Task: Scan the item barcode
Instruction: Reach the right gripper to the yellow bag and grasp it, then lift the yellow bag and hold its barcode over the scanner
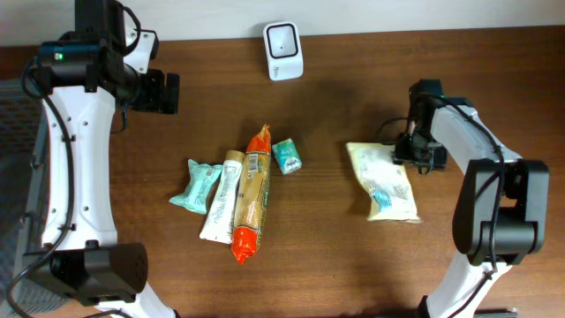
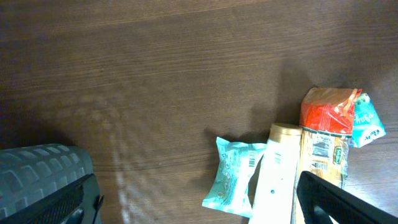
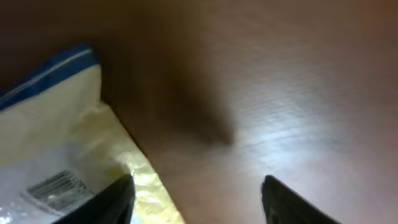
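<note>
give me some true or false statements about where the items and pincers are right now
1. The white scanner stands at the far edge of the table, apart from the items. True.
2. The left pincer is shut on the white tube. False: it is open and holds nothing.
3. The pale yellow bag lies alone, off to the side of the other items. True.
4. The small teal box sits on top of the scanner. False: it lies on the table beside the orange package.
5. The right pincer holds the bag in the air. False: its jaws are open and the bag lies flat on the table.
</note>
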### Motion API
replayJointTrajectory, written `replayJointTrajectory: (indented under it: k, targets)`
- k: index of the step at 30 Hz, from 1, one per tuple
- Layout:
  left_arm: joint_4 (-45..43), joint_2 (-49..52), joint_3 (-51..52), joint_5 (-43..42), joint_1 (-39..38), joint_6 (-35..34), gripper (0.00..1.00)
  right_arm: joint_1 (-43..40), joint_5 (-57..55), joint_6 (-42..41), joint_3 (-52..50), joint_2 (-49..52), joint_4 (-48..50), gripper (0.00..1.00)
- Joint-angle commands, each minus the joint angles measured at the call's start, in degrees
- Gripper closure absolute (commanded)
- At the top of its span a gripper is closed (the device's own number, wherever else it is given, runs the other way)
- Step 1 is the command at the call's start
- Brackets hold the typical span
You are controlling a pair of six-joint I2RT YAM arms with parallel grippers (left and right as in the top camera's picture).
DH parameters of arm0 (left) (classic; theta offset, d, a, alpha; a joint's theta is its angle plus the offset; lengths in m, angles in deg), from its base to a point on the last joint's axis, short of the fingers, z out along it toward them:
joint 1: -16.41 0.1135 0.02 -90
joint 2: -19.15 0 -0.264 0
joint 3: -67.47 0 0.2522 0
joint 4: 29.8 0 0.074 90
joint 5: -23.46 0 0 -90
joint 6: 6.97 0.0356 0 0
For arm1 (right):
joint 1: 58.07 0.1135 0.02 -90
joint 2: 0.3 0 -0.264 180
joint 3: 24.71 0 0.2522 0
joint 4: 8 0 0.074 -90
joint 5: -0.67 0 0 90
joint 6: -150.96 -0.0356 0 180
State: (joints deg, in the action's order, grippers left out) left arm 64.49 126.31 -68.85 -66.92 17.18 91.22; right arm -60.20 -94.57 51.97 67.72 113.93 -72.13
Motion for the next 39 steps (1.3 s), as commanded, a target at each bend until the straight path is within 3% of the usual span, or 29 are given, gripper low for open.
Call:
replayJointTrajectory:
  k: [1,2,5,9,11,14,18,20,23,27,31,32,34,35,38,39]
  targets:
    - [0.0,-0.2,-0.3,0.2,0.2,1.1,0.01,4.9,15.6,12.1,0.0,0.7,5.1,0.33]
    - [0.0,-0.2,-0.3,0.2,0.2,1.1,0.01,6.3,21.2,16.3,0.0,0.7,7.1,0.32]
    - [0.0,-0.2,-0.3,0.2,0.2,1.1,0.01,6.7,22.7,13.0,2.6,0.4,5.8,0.31]
    - [0.0,-0.2,-0.3,0.2,0.2,1.1,0.01,5.0,27.1,13.0,16.9,-4.9,-16.2,0.31]
    - [0.0,-0.2,-0.3,0.2,0.2,1.1,0.01,5.0,27.1,12.3,19.6,-15.6,-20.9,0.31]
    - [0.0,-0.2,-0.3,0.2,0.2,1.1,0.01,4.8,13.7,0.0,19.6,-28.1,-28.2,0.34]
    - [0.0,-0.2,-0.3,0.2,0.2,1.1,0.01,-4.0,16.2,-6.6,14.1,-30.5,-32.9,0.36]
    - [0.0,-0.2,-0.3,0.2,0.2,1.1,0.01,-8.5,19.0,-6.9,2.0,-30.5,-27.8,0.32]
    - [0.0,-0.2,-0.3,0.2,0.2,1.1,0.01,-10.7,23.0,-9.2,-16.0,-30.4,-11.7,0.00]
    - [0.0,-0.2,-0.3,0.2,0.2,1.1,0.01,-8.2,24.4,-14.1,-27.8,-24.8,5.5,0.01]
    - [0.0,-0.2,-0.3,0.2,0.2,1.1,0.01,-2.7,24.4,-14.1,-27.9,-11.9,14.7,0.01]
    - [0.0,-0.2,-0.3,0.2,0.2,1.1,0.01,-2.6,24.1,-14.0,-27.9,-9.2,16.3,0.03]
    - [0.0,-0.2,-0.3,0.2,0.2,1.1,0.01,-2.8,24.1,-13.8,-27.9,-5.4,19.5,0.58]
    - [0.0,-0.2,-0.3,0.2,0.2,1.1,0.01,-2.8,26.5,-11.3,-27.8,-5.3,21.3,0.92]
    - [0.0,-0.2,-0.3,0.2,0.2,1.1,0.01,-2.8,42.0,-0.4,-22.8,-5.8,18.7,0.96]
    - [0.0,-0.2,-0.3,0.2,0.2,1.1,0.01,-2.8,42.9,1.8,-18.1,-6.7,12.4,0.96]
